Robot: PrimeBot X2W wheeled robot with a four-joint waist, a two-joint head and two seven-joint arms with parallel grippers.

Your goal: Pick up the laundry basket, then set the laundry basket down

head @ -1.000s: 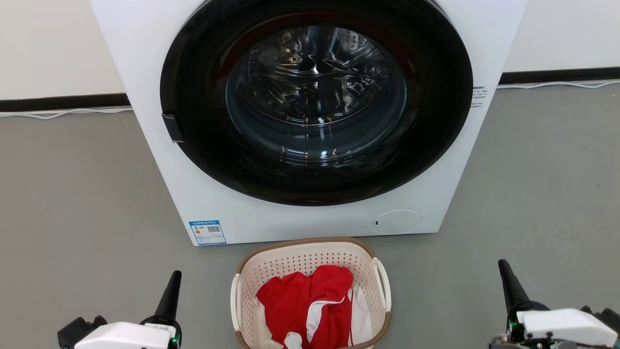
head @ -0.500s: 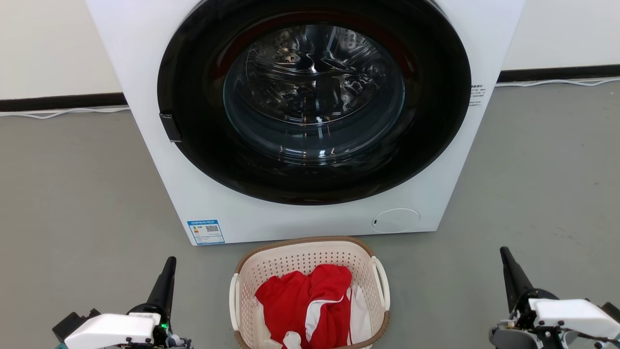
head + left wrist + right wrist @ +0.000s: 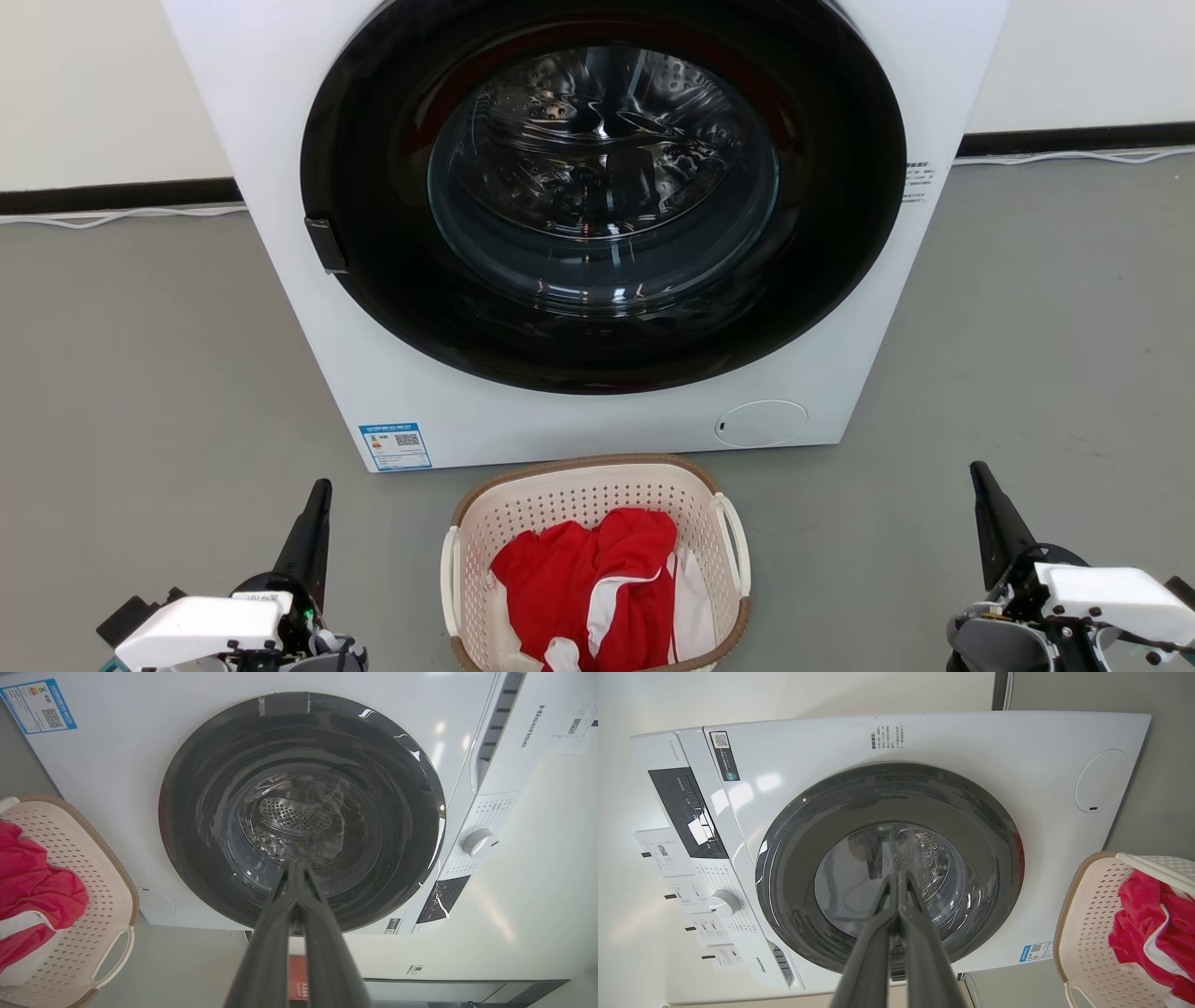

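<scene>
The laundry basket (image 3: 523,509), cream with perforated walls, a brown rim and white side handles, stands on the grey floor just before the washing machine, with red and white clothes inside. It also shows at the left edge of the left wrist view, laundry basket (image 3: 100,882), and at the right edge of the right wrist view, laundry basket (image 3: 1092,914). My left gripper (image 3: 319,490) is shut and empty, well left of the basket. Well to the basket's right, my right gripper (image 3: 978,471) is shut and empty too. In both wrist views the two dark fingers meet at their tips.
A white front-loading washing machine (image 3: 392,383) with a closed dark round door (image 3: 602,196) rises right behind the basket. White cables (image 3: 112,217) run along the black skirting at the wall. Open grey floor lies on both sides of the basket.
Both grippers have crept forward, their tips now higher in the head view. The head view has shifted slightly; the basket stays on the floor.
</scene>
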